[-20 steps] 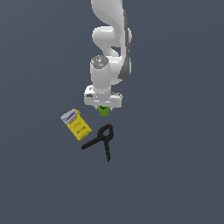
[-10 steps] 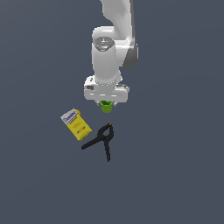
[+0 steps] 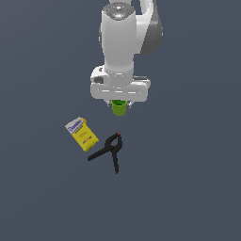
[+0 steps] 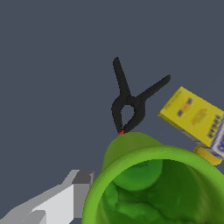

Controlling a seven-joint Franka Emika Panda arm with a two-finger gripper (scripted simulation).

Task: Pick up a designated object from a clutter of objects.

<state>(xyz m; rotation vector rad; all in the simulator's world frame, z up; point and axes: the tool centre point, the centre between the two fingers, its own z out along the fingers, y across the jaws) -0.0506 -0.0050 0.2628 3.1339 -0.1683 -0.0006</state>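
Cup at the hand, box and clamp lower down

The cup [image 3: 119,108] sits directly under the hand [image 3: 119,100]. Below it in the exterior view lies the clamp [image 3: 109,151]; the box [image 3: 81,133] lies just beside the clamp, off toward the exterior view's left of the hand.

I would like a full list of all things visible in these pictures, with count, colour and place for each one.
green cup: 1, bright green, directly under the gripper, above the clamp in the exterior view; open mouth fills the lower right of the wrist view.
yellow box: 1, yellow with blue-and-white label, on the exterior view's left of the clamp.
black clamp: 1, black with red tip, handles spread.
floor: 1, dark grey.
gripper: 1, white, on the white arm; fingers mostly hidden.
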